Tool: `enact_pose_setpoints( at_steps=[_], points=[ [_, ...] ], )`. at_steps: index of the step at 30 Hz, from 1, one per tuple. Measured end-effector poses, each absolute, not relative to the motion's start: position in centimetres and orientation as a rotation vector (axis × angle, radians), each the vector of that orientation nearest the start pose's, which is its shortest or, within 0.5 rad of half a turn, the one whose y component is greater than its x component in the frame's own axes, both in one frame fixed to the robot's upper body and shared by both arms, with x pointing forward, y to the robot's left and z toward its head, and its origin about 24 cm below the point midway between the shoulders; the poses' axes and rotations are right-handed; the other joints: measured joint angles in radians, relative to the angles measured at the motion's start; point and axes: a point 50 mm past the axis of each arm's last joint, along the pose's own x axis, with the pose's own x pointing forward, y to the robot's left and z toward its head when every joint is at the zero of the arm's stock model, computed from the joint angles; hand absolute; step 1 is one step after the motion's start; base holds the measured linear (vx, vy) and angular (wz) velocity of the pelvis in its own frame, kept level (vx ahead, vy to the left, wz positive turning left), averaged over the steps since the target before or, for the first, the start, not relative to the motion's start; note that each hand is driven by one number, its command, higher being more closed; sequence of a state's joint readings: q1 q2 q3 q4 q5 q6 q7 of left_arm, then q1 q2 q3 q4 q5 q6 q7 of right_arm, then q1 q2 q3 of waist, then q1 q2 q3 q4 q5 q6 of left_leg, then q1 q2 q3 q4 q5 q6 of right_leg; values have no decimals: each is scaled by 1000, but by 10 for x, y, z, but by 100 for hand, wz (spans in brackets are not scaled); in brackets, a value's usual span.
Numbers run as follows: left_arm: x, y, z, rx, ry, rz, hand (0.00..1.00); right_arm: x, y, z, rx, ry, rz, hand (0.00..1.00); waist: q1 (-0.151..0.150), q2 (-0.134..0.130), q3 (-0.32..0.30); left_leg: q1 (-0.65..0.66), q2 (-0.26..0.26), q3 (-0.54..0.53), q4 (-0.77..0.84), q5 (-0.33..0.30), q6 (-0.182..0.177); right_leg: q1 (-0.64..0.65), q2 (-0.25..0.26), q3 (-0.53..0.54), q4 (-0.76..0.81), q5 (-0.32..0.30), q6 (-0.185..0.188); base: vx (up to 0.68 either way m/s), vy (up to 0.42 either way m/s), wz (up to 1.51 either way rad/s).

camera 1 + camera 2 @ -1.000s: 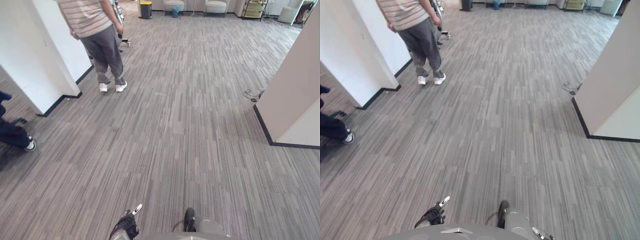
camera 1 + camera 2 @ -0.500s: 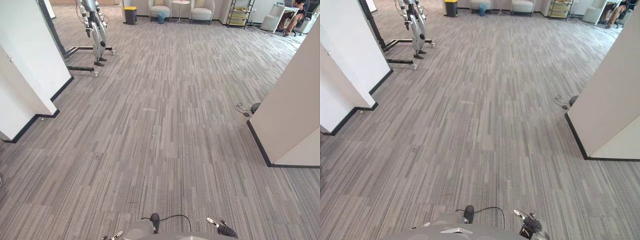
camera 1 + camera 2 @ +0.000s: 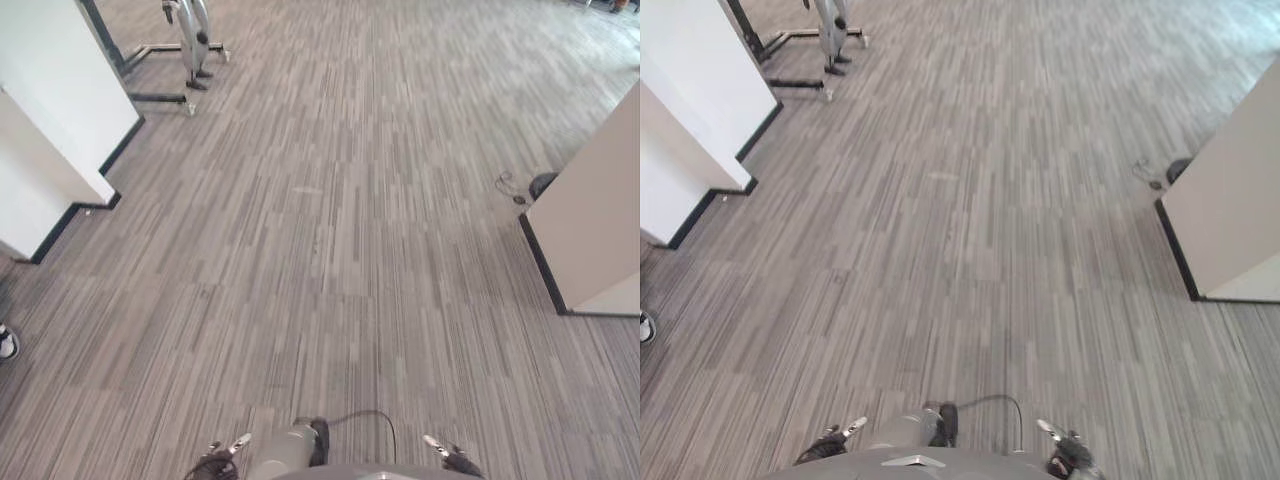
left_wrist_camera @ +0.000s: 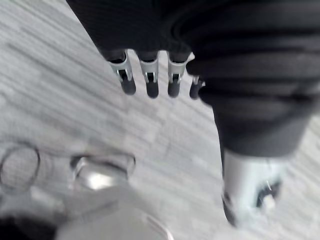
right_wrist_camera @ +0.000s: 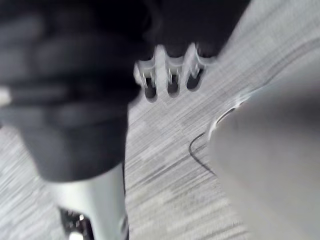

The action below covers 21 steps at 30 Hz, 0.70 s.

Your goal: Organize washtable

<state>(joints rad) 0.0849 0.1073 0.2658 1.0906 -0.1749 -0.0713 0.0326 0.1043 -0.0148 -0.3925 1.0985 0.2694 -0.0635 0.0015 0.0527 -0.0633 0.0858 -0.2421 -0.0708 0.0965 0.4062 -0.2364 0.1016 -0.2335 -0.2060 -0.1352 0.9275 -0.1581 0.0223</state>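
My left hand [image 3: 222,455] hangs low at the near edge of the left eye view, over grey striped carpet [image 3: 340,230]. In its wrist view the fingers [image 4: 150,82] hang relaxed with the thumb [image 4: 250,192] apart, and nothing is between them. My right hand [image 3: 450,460] hangs on the other side at the same height. Its fingers [image 5: 170,77] are also loose and hold nothing, with only carpet past them.
White wall corners with black skirting [image 3: 55,130] stand at the left. A white partition [image 3: 600,215] stands at the right, with a dark object and cable [image 3: 530,185] at its foot. A metal stand [image 3: 185,45] is at the far left. A person's shoe [image 3: 6,343] shows at the left edge.
The whole picture has shifted, so the camera moved: it points lower, and the far furniture and the standing person have left the frame. Both hands swing slightly at the bottom edge.
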Motion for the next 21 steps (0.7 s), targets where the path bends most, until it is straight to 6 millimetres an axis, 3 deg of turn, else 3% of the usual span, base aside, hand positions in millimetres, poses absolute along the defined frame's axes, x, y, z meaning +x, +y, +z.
enact_pose_setpoints(
  at_steps=[1,3,4,5,6,8,9,10,11,12,13,14,15,16,18,19,21],
  points=[
    [88,230,-157,-161,1044,456,0,70,-197,-167,457,1052,-577,0,-2,-21,11,51,-1,-9,-33,-2,-2,-62,-4,-6,112,-1,0,292,13,35],
    [91,232,-156,-155,1036,456,0,71,-195,-167,474,1038,-590,0,-5,-43,9,172,1,-9,-194,3,-28,-148,-7,-84,106,-10,-15,366,-32,18],
    [97,229,-156,-139,1027,431,0,71,-196,-167,506,1016,-617,0,-25,-33,9,187,23,-14,-121,-39,-52,-186,-20,-160,-30,-11,-15,321,-53,31],
    [104,222,-156,-146,1025,405,0,72,-206,-165,528,983,-676,0,-32,-15,27,198,36,-29,-106,-70,-34,-203,0,-203,-144,-6,-4,303,-90,34],
    [104,217,-157,-155,1036,395,0,65,-206,-167,543,1003,-702,0,-28,-19,27,223,30,-32,-118,-91,-39,-204,7,-221,-298,15,13,181,-9,29],
    [108,209,-158,-129,1037,337,0,45,-204,-172,583,1063,-761,0,-54,-13,21,278,14,-80,-160,-128,-41,-185,57,-224,-640,102,57,576,-130,59],
    [106,206,-159,-150,1044,342,0,35,-205,-173,603,1089,-797,0,-60,6,18,311,23,-100,-172,-154,-51,-197,77,-203,-626,120,38,750,-257,65],
    [96,202,-162,-184,1069,366,0,25,-211,-173,609,1096,-840,0,-69,49,-1,347,63,-104,-159,-180,-98,-189,129,-211,-596,123,-16,824,-334,45],
    [84,199,-165,-219,1092,398,0,19,-215,-172,595,1097,-858,0,-76,76,-8,328,85,-106,24,-195,-129,-138,185,-223,-593,128,-46,720,-329,34],
    [82,201,-165,-246,1085,428,0,18,-216,-172,598,1093,-866,0,-76,73,-12,280,84,-99,182,-190,-140,-111,209,-214,-611,146,-99,679,-297,-16],
    [83,192,-166,-300,1081,447,0,29,-230,-168,574,1046,-871,0,-41,136,-15,146,153,-83,534,-7,-197,-39,261,-194,-607,73,-132,321,-178,-57],
    [83,191,-166,-307,1077,448,0,46,-231,-165,558,1014,-826,0,-19,136,-12,96,169,-49,663,170,-185,11,267,-159,-614,41,-136,208,-119,-67],
    [86,192,-165,-303,1071,440,0,55,-229,-165,552,1000,-800,0,-16,125,-3,63,175,-34,733,176,-168,55,266,-146,-630,29,-126,-45,-62,-40],
    [90,193,-163,-300,1046,433,0,72,-221,-164,546,987,-737,0,-9,112,7,2,194,-9,827,139,-136,151,263,-119,-669,10,-118,-102,-35,-23],
    [98,201,-158,-277,992,428,0,97,-216,-160,519,956,-661,0,14,84,11,-102,199,16,814,61,-126,276,240,-77,-753,6,-119,-117,-19,-31],
    [103,209,-155,-246,961,428,0,121,-208,-155,504,922,-588,0,31,61,16,-177,194,37,705,18,-123,339,210,-63,-795,6,-119,268,-58,-57],
    [98,217,-154,-233,969,452,0,151,-199,-146,467,865,-494,0,50,51,24,-231,200,51,369,26,-127,401,171,-42,-815,6,-113,580,-46,-68]
  ],
)
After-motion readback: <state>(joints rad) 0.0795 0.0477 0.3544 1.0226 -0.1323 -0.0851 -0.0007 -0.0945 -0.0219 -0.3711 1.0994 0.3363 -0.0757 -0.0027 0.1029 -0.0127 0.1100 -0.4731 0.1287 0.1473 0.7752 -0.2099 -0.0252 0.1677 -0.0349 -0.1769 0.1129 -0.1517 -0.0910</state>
